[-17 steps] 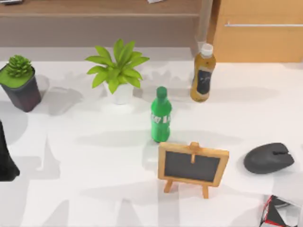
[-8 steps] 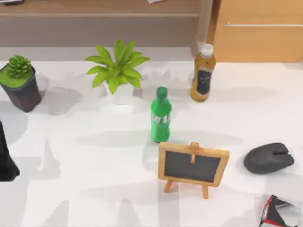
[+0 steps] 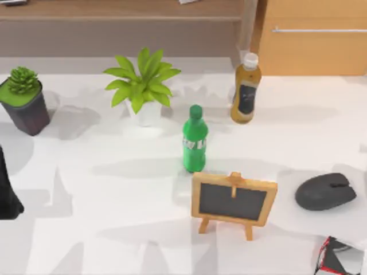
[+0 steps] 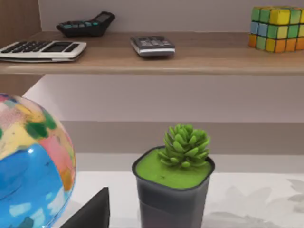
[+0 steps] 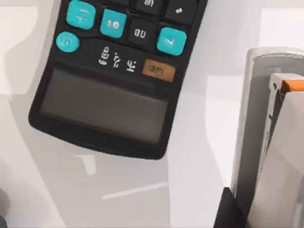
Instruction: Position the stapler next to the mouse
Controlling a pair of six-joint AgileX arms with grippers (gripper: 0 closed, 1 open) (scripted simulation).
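No legible text was present on any object. The black calculator carried key symbols and an orange badge, all too blurred to read. The labels on the green bottle and the amber bottle were likewise unreadable.

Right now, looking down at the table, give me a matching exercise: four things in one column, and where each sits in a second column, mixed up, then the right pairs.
Things:
1. mouse
2. green bottle
3. succulent in the dark pot
4. amber bottle

Places:
A. far left of the table
B. near the right edge, right of the small chalkboard
C. at the back, right of the leafy plant
D. middle, just behind the chalkboard

Pairs: 1-B, 2-D, 3-A, 4-C
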